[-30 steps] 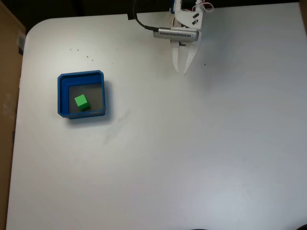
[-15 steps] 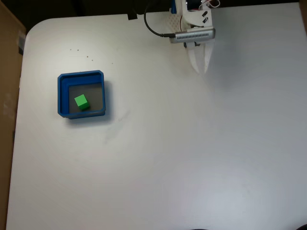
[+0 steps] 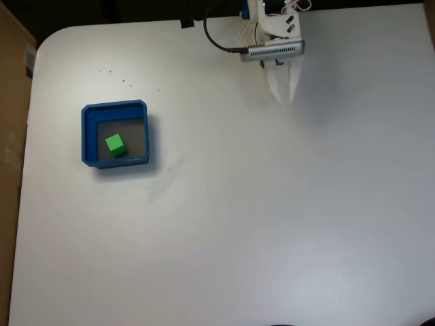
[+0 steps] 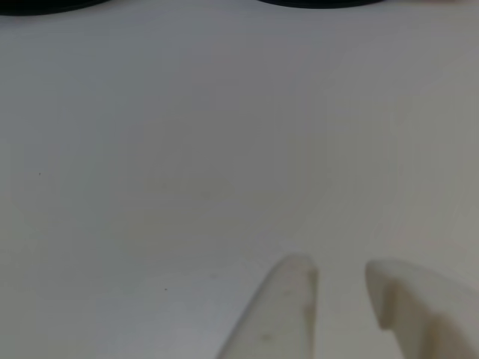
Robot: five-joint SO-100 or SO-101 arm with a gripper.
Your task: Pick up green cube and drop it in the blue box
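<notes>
The green cube lies on the grey floor of the blue box, at the left of the table in the fixed view. My gripper hangs at the table's far edge, well to the right of the box and far from the cube. Its white fingers look like one narrow wedge from above. In the other view the gripper points at bare table. A small gap shows between its two fingertips, with nothing in it.
A white table fills most of the fixed view. A brown board runs along its left side. A black cable loops from the arm's base at the far edge.
One second ago the gripper pointed further left. It has swung right and the fingers have stayed as close together. Cube and box have not moved.
</notes>
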